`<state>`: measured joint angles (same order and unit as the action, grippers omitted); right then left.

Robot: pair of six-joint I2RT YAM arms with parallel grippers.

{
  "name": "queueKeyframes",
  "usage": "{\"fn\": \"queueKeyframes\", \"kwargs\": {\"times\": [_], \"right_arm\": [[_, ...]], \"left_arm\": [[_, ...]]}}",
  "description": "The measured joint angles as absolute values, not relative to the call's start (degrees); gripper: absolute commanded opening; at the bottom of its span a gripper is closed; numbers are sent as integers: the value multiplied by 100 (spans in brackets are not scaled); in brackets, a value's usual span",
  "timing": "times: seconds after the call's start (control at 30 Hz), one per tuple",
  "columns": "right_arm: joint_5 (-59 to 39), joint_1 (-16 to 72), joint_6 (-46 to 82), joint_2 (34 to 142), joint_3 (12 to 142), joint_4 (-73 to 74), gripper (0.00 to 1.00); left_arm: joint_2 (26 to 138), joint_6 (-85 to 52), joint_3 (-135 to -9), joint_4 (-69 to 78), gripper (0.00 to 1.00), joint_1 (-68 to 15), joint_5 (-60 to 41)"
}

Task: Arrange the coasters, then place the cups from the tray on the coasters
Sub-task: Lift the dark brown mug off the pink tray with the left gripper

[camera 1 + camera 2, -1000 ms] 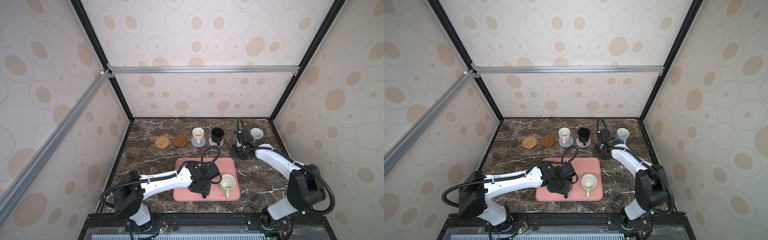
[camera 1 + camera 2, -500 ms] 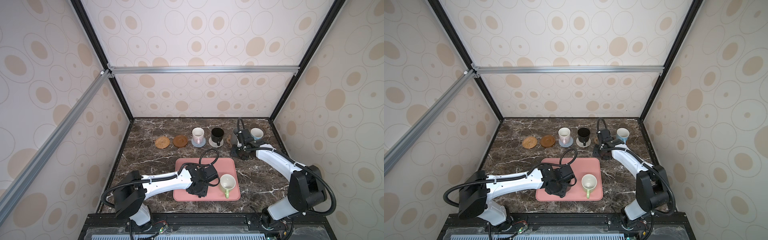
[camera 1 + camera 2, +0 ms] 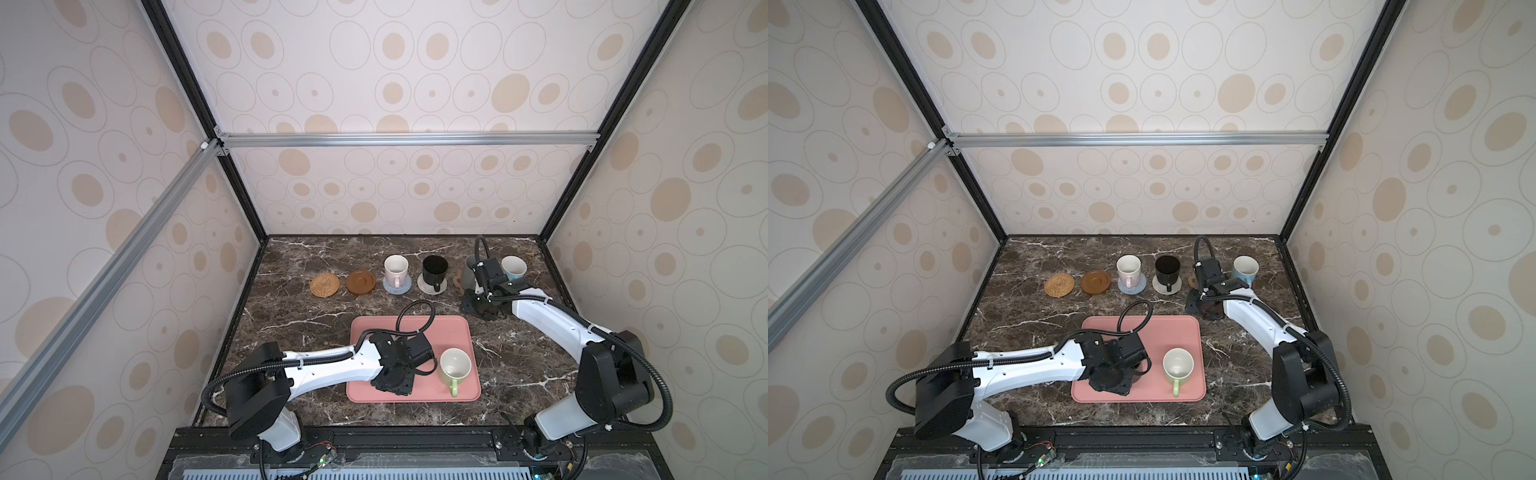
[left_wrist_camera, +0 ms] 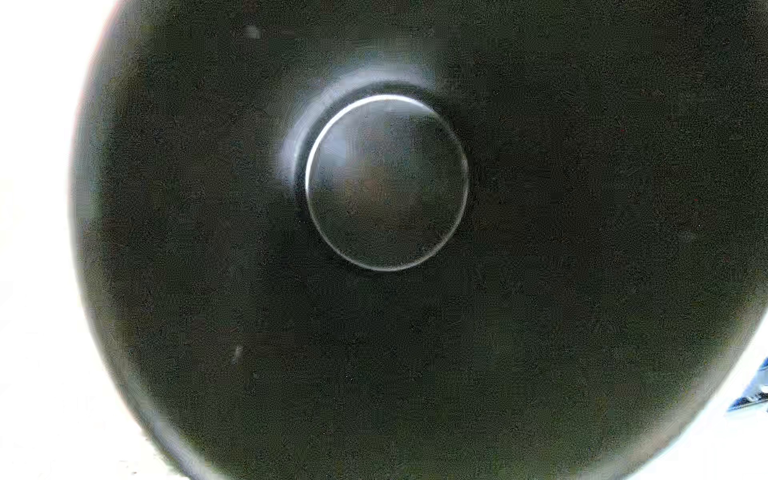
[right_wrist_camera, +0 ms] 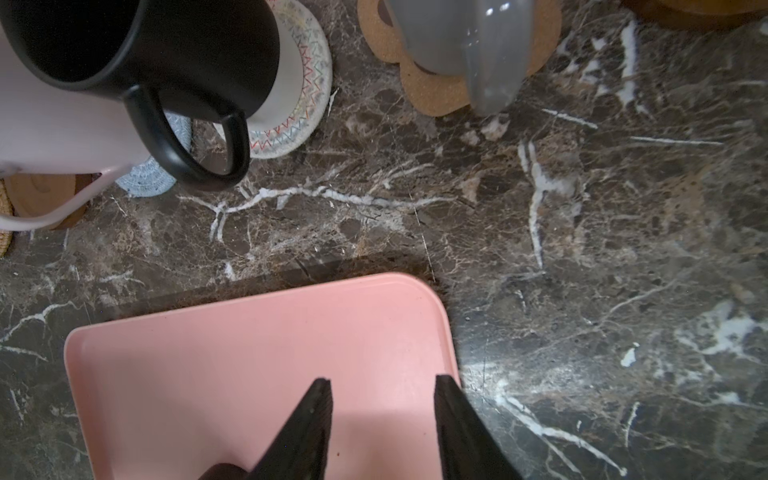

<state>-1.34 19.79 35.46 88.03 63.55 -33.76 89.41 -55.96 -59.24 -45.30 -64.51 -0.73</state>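
Observation:
On the pink tray (image 3: 449, 332) a light green cup (image 3: 455, 368) stands upright. My left gripper (image 3: 395, 378) points down beside it over a black cup (image 4: 386, 183), whose inside fills the left wrist view; the jaws are hidden. In the back row, a pink cup (image 3: 395, 268) sits on the blue-grey coaster (image 3: 397, 286), another black cup (image 3: 434, 270) on the cream coaster (image 3: 432, 287), and a grey cup (image 5: 469, 37) on the paw coaster (image 5: 432, 91). The light blue cup (image 3: 513, 267) is at the right end. My right gripper (image 5: 382, 384) hangs open and empty over the tray's far right corner.
At the left end of the row lie a bare rattan coaster (image 3: 324, 284) and a bare brown disc (image 3: 360, 282). Patterned walls and black frame posts close in the dark marble table (image 3: 291, 324) on three sides.
My left gripper has shifted slightly towards the front of the tray, over the black cup. The right arm has not moved.

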Motion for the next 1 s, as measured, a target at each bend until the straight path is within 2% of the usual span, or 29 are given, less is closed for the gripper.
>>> {"fn": "queueKeyframes", "kwargs": {"times": [0.5, 1.0], "right_arm": [[-134, 1979, 3636, 8794, 6355, -3389, 44], [-134, 1979, 3708, 8792, 6355, -3389, 44]], "left_arm": [[8941, -5640, -5808, -4340, 34, -6455, 69], [8941, -5662, -5754, -4178, 19, -6466, 272]]}}
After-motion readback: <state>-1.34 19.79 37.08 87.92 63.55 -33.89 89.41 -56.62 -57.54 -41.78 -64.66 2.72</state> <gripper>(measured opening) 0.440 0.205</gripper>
